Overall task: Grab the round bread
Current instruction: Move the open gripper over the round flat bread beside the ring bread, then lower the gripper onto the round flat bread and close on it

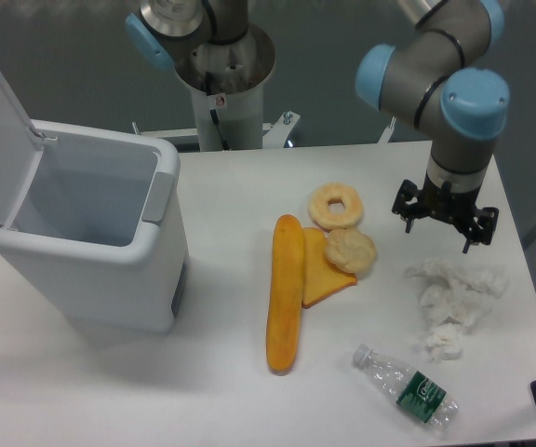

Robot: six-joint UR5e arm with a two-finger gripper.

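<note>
The round bread lies mid-table, overlapping the right corner of an orange bread slice and just near of the ring-shaped bread (touching or almost). The gripper hangs to its right and slightly farther back, clear of it, fingers spread with nothing between. Crumpled tissue lies nearer, under the gripper's side.

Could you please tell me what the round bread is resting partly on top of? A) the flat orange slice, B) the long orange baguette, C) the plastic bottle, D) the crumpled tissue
A: the round bread overlaps the upper right corner of the flat orange slice, while the baguette, the tissue and the bottle lie apart from it.
</note>
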